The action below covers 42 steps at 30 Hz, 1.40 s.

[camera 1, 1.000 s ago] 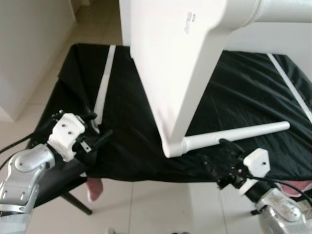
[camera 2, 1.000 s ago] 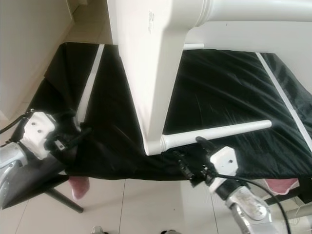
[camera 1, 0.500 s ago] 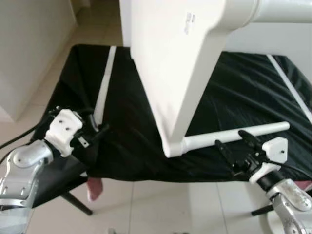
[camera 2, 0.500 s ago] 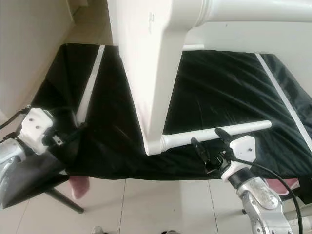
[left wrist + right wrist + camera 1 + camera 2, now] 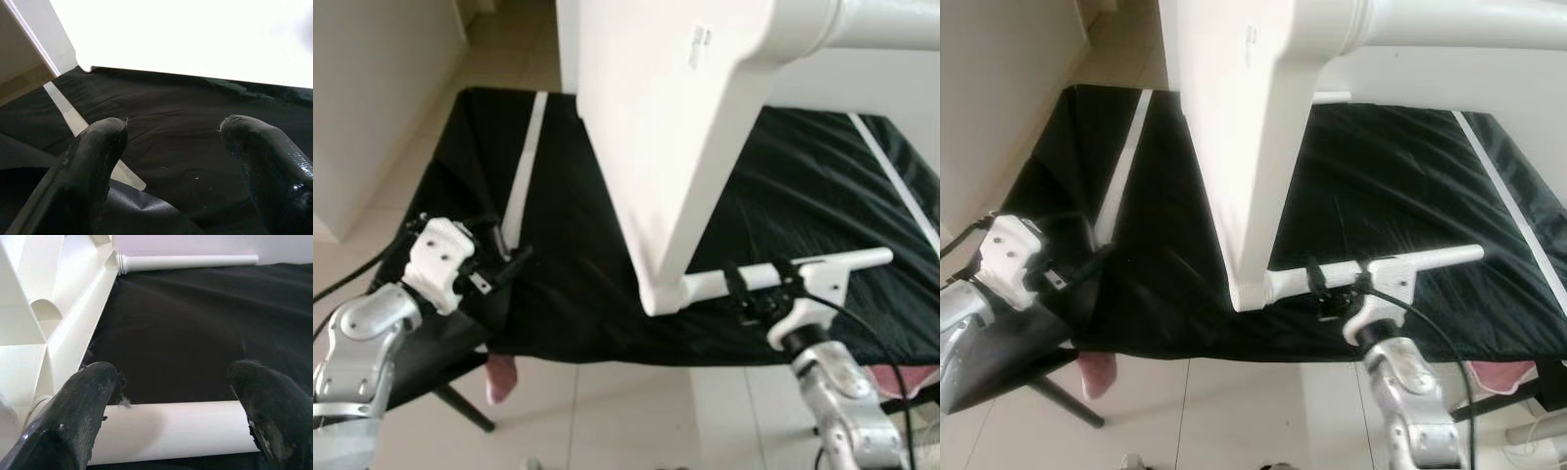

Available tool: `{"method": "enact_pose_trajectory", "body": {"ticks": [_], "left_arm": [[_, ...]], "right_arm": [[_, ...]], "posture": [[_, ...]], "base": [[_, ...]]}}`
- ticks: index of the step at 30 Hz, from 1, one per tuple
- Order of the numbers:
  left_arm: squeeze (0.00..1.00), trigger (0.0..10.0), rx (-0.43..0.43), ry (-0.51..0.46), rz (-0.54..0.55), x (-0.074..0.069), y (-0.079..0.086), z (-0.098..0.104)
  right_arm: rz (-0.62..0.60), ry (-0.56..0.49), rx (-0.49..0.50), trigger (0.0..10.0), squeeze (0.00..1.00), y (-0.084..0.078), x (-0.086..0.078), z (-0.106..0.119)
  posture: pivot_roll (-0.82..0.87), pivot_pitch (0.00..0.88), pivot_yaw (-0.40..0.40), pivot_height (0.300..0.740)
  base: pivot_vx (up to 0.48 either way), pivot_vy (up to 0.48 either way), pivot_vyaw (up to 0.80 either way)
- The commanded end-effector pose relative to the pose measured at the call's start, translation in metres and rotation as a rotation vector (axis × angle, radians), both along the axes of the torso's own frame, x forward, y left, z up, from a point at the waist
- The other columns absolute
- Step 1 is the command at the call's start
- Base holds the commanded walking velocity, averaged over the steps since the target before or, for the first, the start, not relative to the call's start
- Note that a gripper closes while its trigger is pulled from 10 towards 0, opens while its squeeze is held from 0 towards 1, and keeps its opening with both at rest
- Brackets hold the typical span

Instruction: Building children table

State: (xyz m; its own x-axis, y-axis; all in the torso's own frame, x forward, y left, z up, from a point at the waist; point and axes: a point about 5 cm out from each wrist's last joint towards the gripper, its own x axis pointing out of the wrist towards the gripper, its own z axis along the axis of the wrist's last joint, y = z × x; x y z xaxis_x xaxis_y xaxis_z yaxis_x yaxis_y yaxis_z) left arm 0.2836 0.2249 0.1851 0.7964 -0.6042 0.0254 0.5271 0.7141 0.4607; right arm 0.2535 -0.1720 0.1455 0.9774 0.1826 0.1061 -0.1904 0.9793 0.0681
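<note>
A white children's table (image 5: pixel 666 117) lies tipped over on a black cloth (image 5: pixel 558 294). One white leg (image 5: pixel 705 286) screwed into its near corner points right, low over the cloth. My right gripper (image 5: pixel 759 284) is open with both fingers reaching across this leg, spaced apart along its length; the right wrist view shows the leg (image 5: pixel 171 431) running from one finger to the other (image 5: pixel 93 396). Another leg (image 5: pixel 186 262) lies farther back. My left gripper (image 5: pixel 509 253) hovers open over the cloth's near left corner, by the end of a white strip (image 5: pixel 73 122), holding nothing.
The cloth covers a low stand with a black metal leg (image 5: pixel 460 406) over pale floor tiles. A wall (image 5: pixel 372 98) rises at the left. A second white strip (image 5: pixel 896 181) runs along the cloth's right side. Pink objects (image 5: pixel 501 377) sit under the near edge.
My right gripper has moved in from near the cloth's front edge and swung left, and now has both fingers reaching across the table leg. The left gripper has barely moved.
</note>
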Motion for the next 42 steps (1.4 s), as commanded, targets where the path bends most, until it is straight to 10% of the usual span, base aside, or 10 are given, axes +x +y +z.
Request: {"method": "enact_pose_trajectory", "body": {"ticks": [1,22,42], "left_arm": [[0.00,10.0,-0.034,-0.037,0.098,0.000,0.004,0.002],[0.00,10.0,-0.029,-0.047,0.093,-0.001,0.005,0.005],[0.00,10.0,-0.012,-0.069,0.107,0.003,0.013,0.013]], "right_arm": [[-0.019,0.039,0.009,10.0,0.00,0.004,0.004,-0.007],[0.248,0.128,-0.011,10.0,0.00,0.068,0.004,-0.028],[0.492,0.009,0.065,10.0,0.00,0.090,-0.004,-0.003]], "posture": [[0.06,0.088,-0.065,0.740],[0.08,0.077,-0.070,0.740],[0.08,0.092,-0.075,0.740]], "base": [[0.000,0.000,0.00],[0.000,0.000,0.00],[0.000,0.000,0.00]]}}
